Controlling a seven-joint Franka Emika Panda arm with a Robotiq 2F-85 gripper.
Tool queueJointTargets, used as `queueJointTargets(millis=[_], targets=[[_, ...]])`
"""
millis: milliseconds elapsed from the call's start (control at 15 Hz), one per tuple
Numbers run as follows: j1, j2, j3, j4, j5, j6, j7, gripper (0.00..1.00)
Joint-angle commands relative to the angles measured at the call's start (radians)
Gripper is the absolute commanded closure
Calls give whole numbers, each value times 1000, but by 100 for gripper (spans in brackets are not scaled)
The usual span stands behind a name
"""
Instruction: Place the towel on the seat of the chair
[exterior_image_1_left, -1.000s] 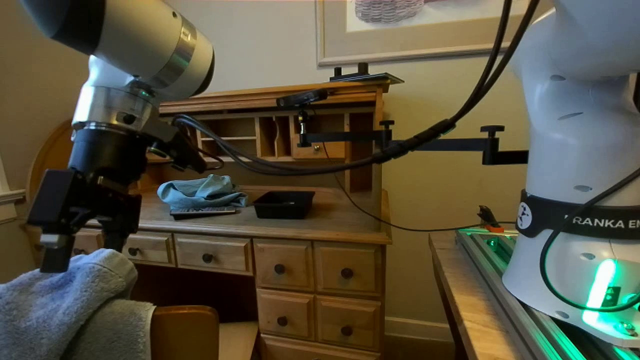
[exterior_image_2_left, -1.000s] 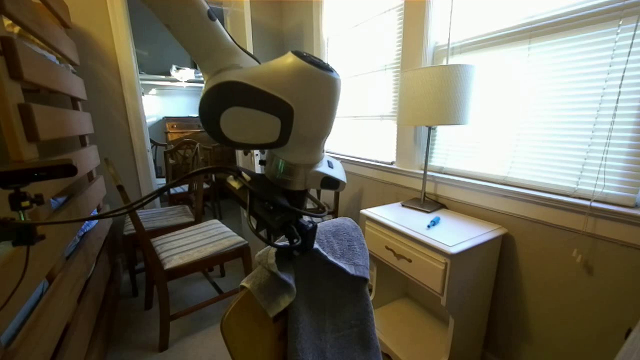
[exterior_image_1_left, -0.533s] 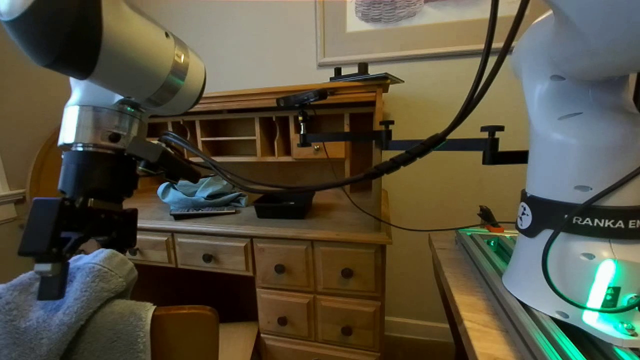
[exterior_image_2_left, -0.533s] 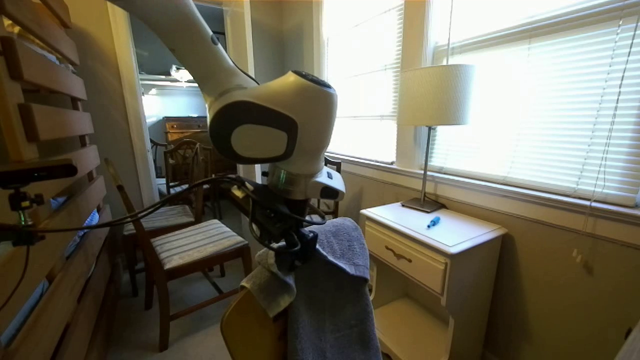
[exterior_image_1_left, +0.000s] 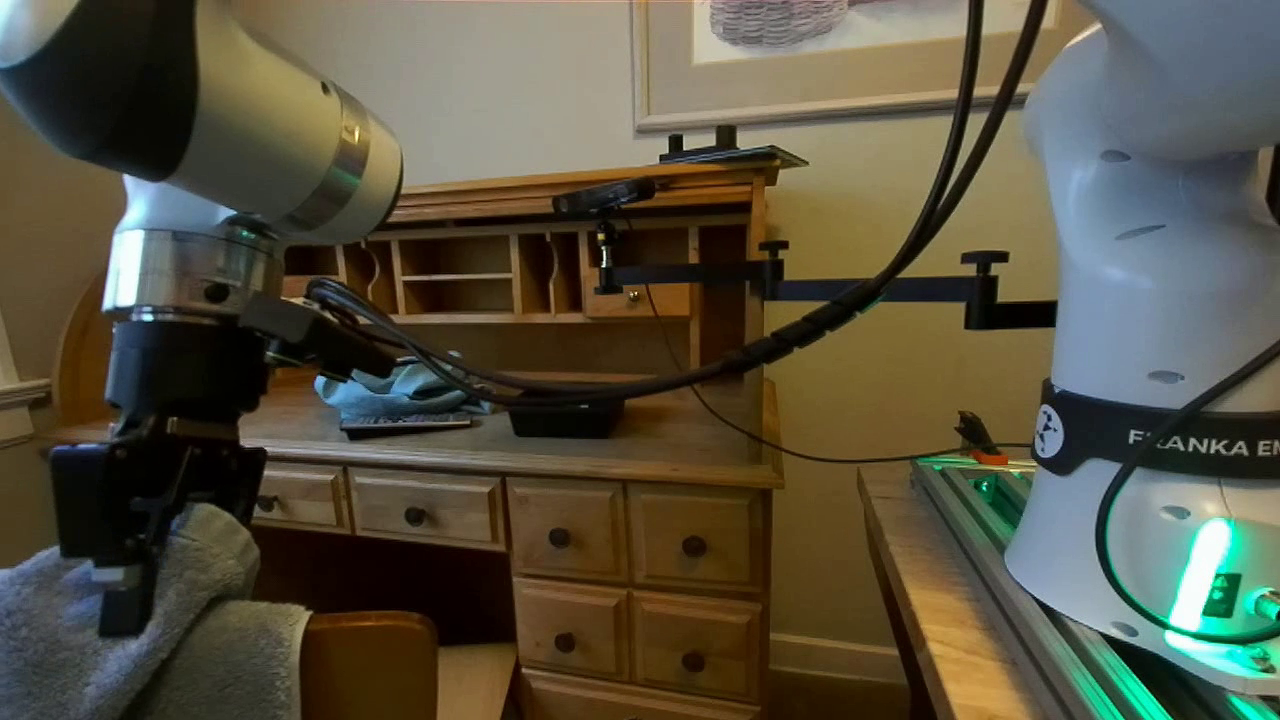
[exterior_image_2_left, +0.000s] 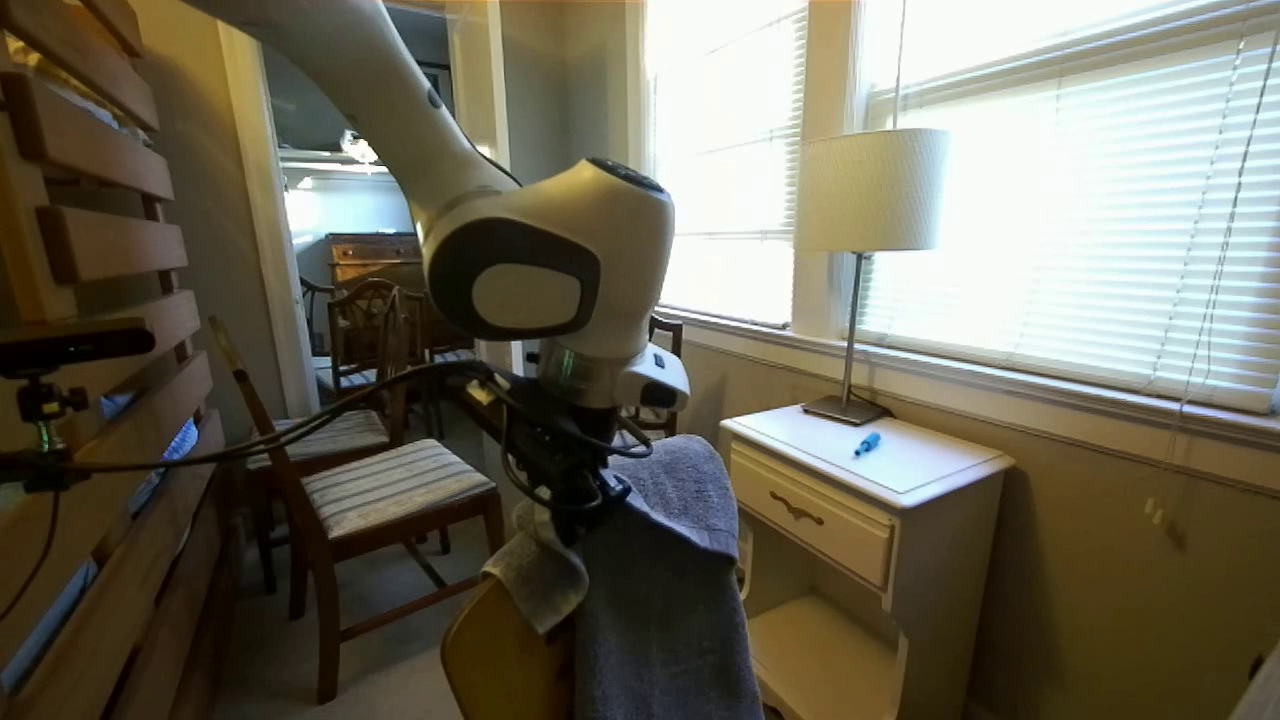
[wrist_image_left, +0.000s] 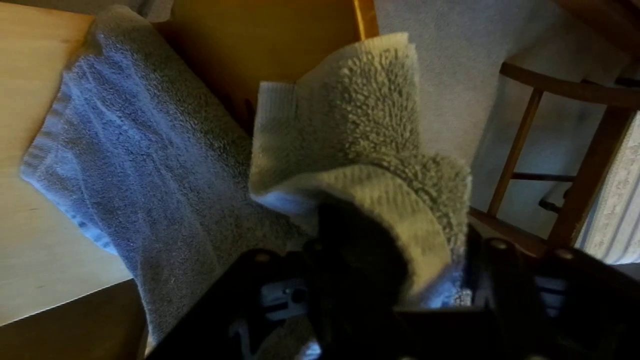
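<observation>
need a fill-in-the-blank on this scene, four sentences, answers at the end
1. The part of the chair that the towel hangs over is its ____.
2. The pen-like object on the nightstand is colored ____.
3. The tray on the desk is colored ____.
4. The nearest fabric seat is patterned with ____.

Missing words: back; blue; black; stripes.

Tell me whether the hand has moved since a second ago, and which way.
Yes, down: in an exterior view, the hand now sits lower against the desk than it did.
</observation>
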Motion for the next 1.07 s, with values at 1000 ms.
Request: queueJointTargets(millis=[1000], targets=[[-42,-80,36,-8,-4,-12,62,95]])
